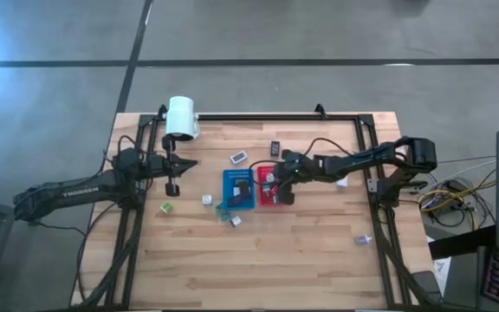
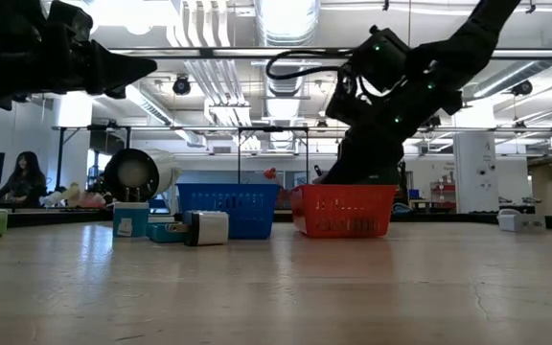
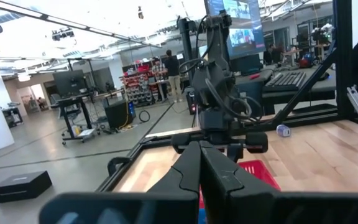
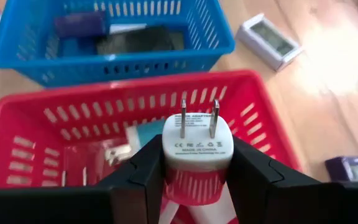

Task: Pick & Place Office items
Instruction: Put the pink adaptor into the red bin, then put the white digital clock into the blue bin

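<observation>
My right gripper (image 4: 197,163) hangs over the red basket (image 4: 36,124) and is shut on a white power adapter (image 4: 197,146) with two metal prongs. In the high view the right gripper (image 1: 279,187) sits over that red basket (image 1: 268,198), beside the blue basket (image 1: 239,189). Flat items lie inside both baskets. Small office items rest on the table: a white one (image 1: 238,158), a black one (image 1: 275,147), a green one (image 1: 166,207), a white cube (image 1: 206,199). My left gripper (image 3: 199,158) is shut, empty and raised over the table's left part (image 1: 180,165). My right gripper pinches the power adapter's white body (image 4: 174,155) between its two fingers, one on each side. Its prongs (image 4: 198,118) point toward the wrist. The fingers slant down from above and from the table's right. The adapter is lifted clear, above the red basket's floor.
A big white lamp head (image 1: 181,117) stands near the far left edge. More small pieces lie near the blue basket (image 1: 229,217) and toward the right edge (image 1: 362,239). A black frame (image 1: 258,116) borders the table. Bare wood lies along the near side (image 1: 258,269).
</observation>
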